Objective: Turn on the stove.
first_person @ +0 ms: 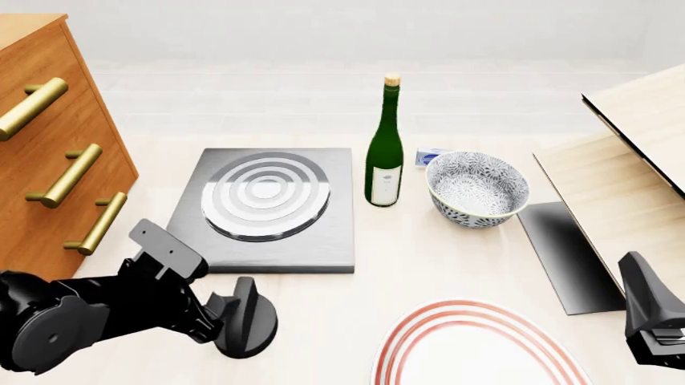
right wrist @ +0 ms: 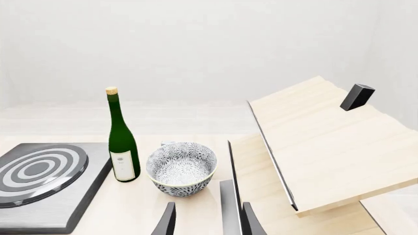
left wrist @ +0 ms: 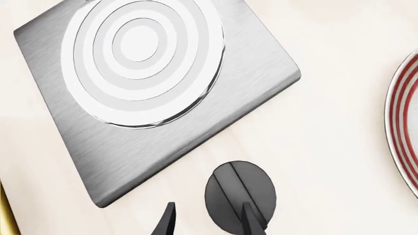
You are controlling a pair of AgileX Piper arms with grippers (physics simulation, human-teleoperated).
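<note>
The stove [first_person: 268, 208] is a dark grey square slab with silver burner rings, left of the table's middle; it also shows in the left wrist view [left wrist: 156, 93] and the right wrist view [right wrist: 46, 181]. Its separate black round ridged knob [first_person: 253, 319] lies on the table in front of the slab. My left gripper [first_person: 227, 309] is low at the knob and open. In the left wrist view, one fingertip [left wrist: 251, 220] overlaps the knob [left wrist: 240, 193] and the other stands beside it. My right gripper [right wrist: 209, 223] is open and empty, near the table's front right [first_person: 642, 293].
A green wine bottle [first_person: 384, 144] and a patterned bowl [first_person: 477, 188] stand right of the stove. A red-ringed white plate [first_person: 476, 349] lies at the front. A wooden dresser with gold handles [first_person: 54, 136] is at the left. A dark flat sheet [first_person: 567, 253] and wooden boards [first_person: 642, 120] are at the right.
</note>
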